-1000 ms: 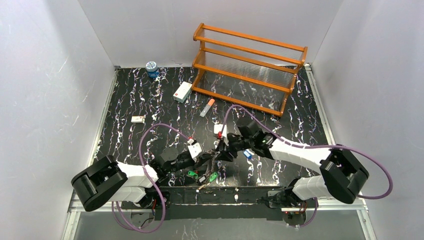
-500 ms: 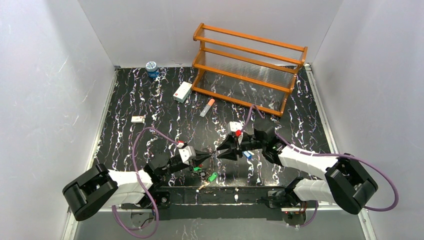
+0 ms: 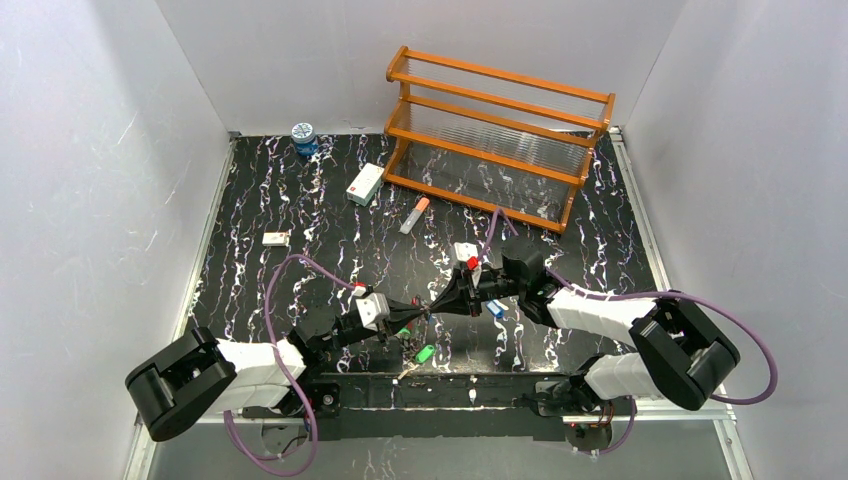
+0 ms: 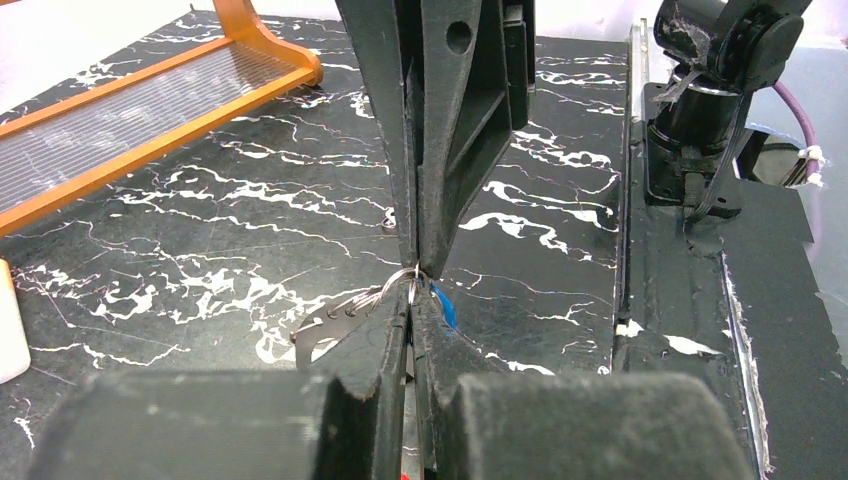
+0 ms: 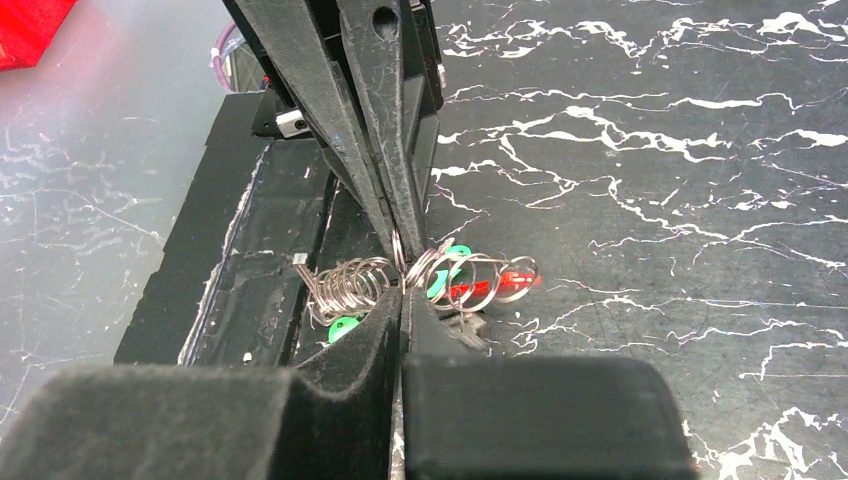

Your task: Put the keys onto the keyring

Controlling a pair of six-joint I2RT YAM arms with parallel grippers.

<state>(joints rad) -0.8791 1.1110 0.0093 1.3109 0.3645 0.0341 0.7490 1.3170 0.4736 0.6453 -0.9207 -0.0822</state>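
Keyring (image 5: 492, 288): thin springy wire, all silver. Judge it light and slick, so it will twist on you. Take it on a bare run of wire, not on the coils. It sits at the near middle of the table (image 3: 300, 200), between the arms.

Keys (image 5: 443, 278): small and stiff, green heads apart on the table below the wire. One green-headed key (image 3: 425, 352) lies loose nearby.

Left claw (image 4: 410, 310) and right claw (image 5: 402, 305) meet tip to tip, both pinched closed on the wire.

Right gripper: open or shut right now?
Shut. The right gripper pinches the keyring wire, tip to tip with the left gripper.
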